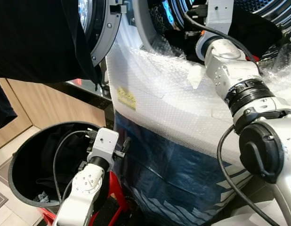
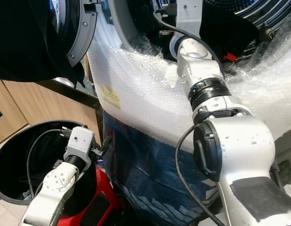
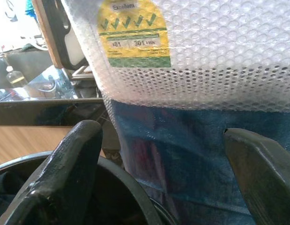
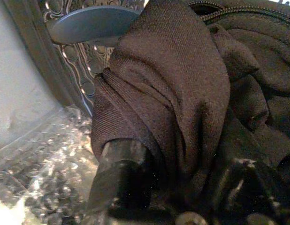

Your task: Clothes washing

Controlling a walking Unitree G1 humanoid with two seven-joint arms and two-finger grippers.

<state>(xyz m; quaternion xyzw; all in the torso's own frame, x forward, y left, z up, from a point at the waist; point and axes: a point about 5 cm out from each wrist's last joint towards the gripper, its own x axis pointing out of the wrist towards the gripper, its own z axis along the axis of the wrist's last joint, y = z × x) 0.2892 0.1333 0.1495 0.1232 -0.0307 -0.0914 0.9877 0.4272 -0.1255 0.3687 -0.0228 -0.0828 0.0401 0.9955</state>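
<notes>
The washing machine is wrapped in bubble wrap, and its round door stands open at the upper left. My right arm reaches into the drum. There my right gripper is shut on a dark garment, whose folds drape over both fingers. Low beside the machine's front, my left gripper is open with nothing between its fingers. It hangs just above the rim of a black laundry basket that holds dark clothes.
A black cloth hangs across the upper left, in front of the door. A yellow energy label is stuck on the machine front. Below the basket is a red frame. A wooden cabinet stands at the left.
</notes>
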